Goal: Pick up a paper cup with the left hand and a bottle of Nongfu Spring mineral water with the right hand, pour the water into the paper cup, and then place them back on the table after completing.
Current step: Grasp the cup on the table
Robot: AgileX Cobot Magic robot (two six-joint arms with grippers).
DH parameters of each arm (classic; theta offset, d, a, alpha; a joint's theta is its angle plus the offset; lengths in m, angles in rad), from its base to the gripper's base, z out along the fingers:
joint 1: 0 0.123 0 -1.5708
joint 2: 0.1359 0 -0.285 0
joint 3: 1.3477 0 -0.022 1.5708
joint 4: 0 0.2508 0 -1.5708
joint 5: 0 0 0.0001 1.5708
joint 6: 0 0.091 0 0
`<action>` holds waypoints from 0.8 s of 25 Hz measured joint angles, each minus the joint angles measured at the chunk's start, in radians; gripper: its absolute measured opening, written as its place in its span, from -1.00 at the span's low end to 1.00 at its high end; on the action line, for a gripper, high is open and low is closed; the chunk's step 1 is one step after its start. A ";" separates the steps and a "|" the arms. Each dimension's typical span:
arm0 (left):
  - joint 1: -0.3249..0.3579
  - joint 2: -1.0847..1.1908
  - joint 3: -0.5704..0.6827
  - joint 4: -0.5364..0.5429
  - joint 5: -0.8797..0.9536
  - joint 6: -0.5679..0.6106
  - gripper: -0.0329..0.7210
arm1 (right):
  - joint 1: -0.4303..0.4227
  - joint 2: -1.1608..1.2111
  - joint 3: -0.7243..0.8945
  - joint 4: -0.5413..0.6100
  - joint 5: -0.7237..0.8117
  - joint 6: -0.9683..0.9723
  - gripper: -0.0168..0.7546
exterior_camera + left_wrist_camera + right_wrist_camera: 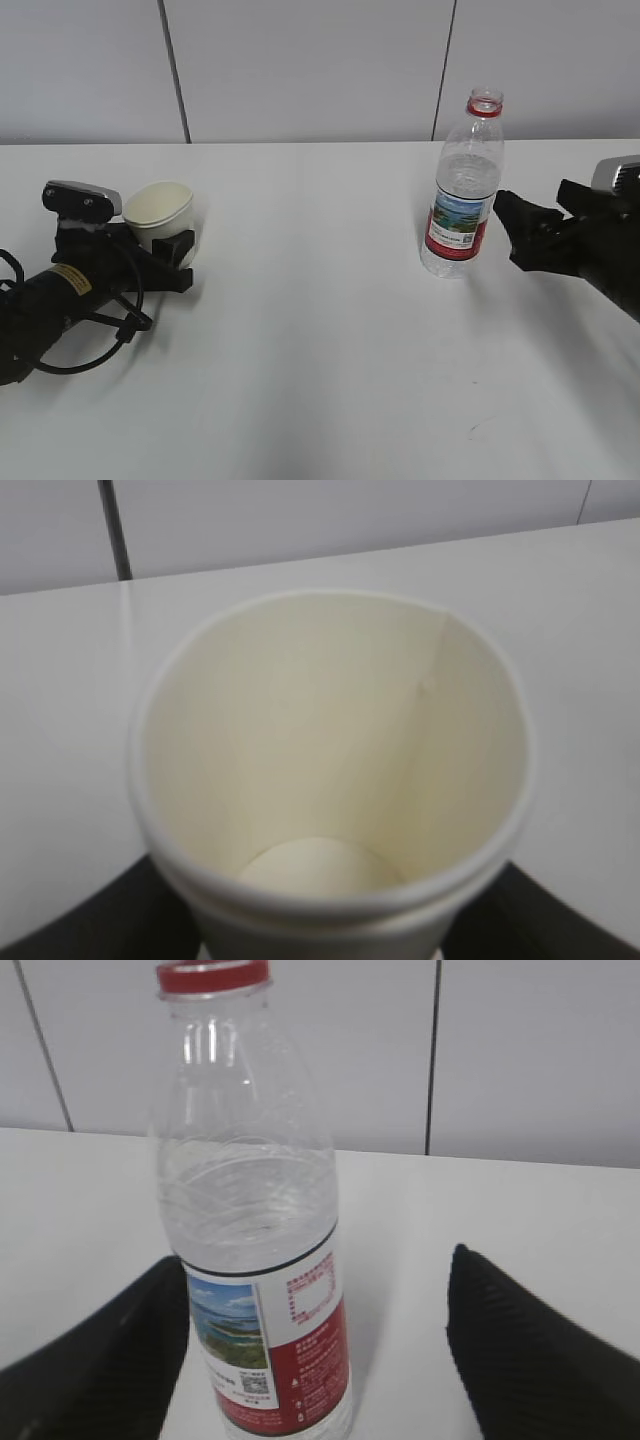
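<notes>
On my exterior feed, the paper cup (161, 212) stands upright at the left of the white desk (320, 340), with the left gripper (172, 258) low on the desk and its black fingers (176, 245) set around the cup's lower half. My left wrist camera looks at a slant into the cup (330, 770), which is dry inside, its round bottom visible; dark finger pads (90, 920) show at both lower corners beside its wall, but I cannot tell from here whether they press on it or merely flank it. At the right, the Nongfu Spring bottle (464, 190) stands upright with its cap off and only the red neck ring showing, water (468, 172) filling it to about the shoulder above the red-and-white label. The right gripper (512, 228) sits just beside the bottle at label height. My right wrist camera shows the bottle (255, 1220) with the 2 fingers (530, 1360) spread apart, the left pad near the label and the right pad well clear, neither clamped on it. Grey wall panels (300, 65) rise behind the desk.
</notes>
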 joint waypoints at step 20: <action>0.000 0.000 0.000 0.000 0.000 0.000 0.16 | 0.000 0.156 -0.142 -0.088 -0.007 0.022 0.63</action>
